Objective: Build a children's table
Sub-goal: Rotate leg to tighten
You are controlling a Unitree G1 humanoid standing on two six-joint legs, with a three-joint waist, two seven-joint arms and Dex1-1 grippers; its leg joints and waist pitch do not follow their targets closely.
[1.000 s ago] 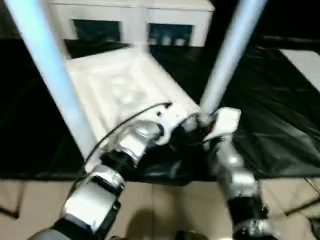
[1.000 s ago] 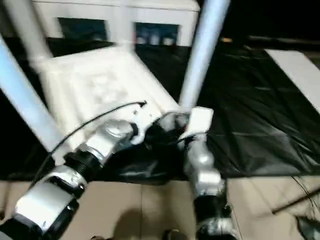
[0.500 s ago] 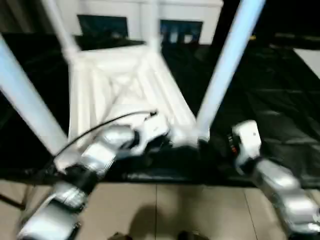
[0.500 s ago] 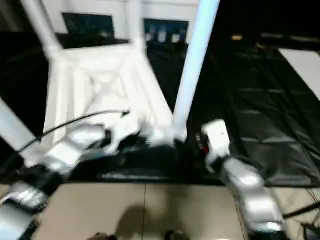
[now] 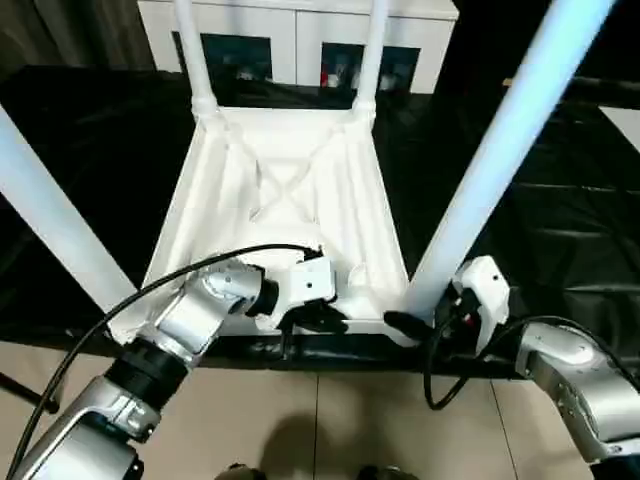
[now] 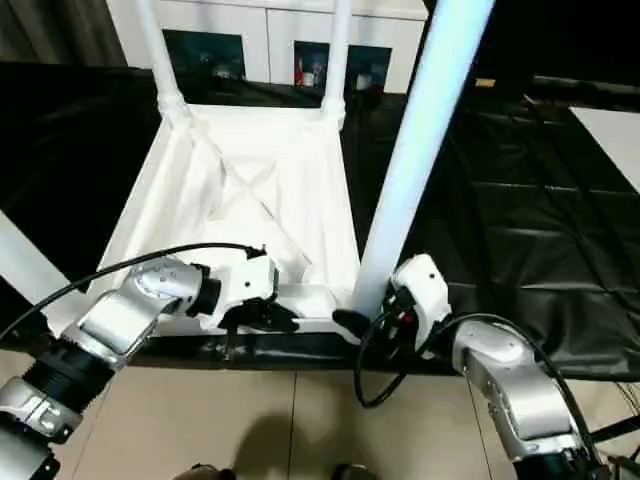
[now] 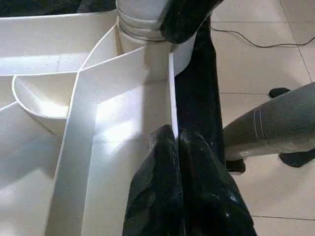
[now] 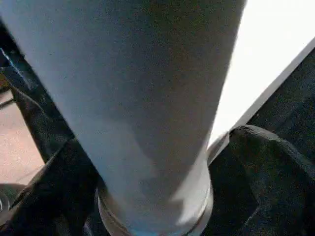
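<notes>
The right gripper [image 6: 350, 322] stands spread wide around the base of the near-right leg [image 6: 415, 150], not clamping it — the leg rises upright from its corner socket. The left gripper [image 5: 318, 318], pinched shut and empty, rests on the near rim of the upturned tabletop [image 5: 285, 200]. All four legs stand socketed. The tabletop lies on black sheeting [image 5: 560, 230], with a white cabinet [image 5: 300, 35] beyond.

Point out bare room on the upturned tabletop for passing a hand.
Free: the ribbed middle of the tabletop, between the two far legs and the near rim. Crowded: the near edge, where left gripper, right gripper and near-right leg meet.
</notes>
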